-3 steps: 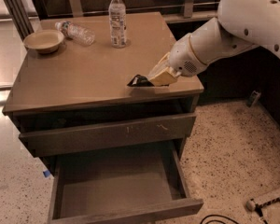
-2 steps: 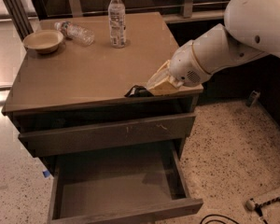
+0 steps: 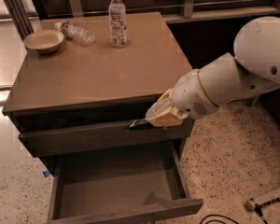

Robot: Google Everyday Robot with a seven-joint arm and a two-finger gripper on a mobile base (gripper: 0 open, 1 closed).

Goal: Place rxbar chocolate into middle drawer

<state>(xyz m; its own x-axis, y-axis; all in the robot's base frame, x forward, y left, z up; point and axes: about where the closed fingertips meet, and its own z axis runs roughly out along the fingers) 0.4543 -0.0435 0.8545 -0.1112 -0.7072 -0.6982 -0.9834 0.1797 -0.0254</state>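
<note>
I hold the gripper [image 3: 150, 120] clamped on the single rxbar chocolate [image 3: 136, 124] at the cabinet's [image 3: 107, 73] front edge, above the open middle drawer [image 3: 112, 188]. Near the back-left corner: one bowl [image 3: 43, 41], one lying bottle; at the back middle: one upright bottle [image 3: 117, 18].

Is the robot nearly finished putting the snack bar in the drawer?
About halfway. Done: the open drawer is pulled out with a bare floor, and the snack bar is off the tabletop. In hand: the gripper pinches the bar above that drawer, level with the upper drawer front. Left: lower it in and let go.
</note>
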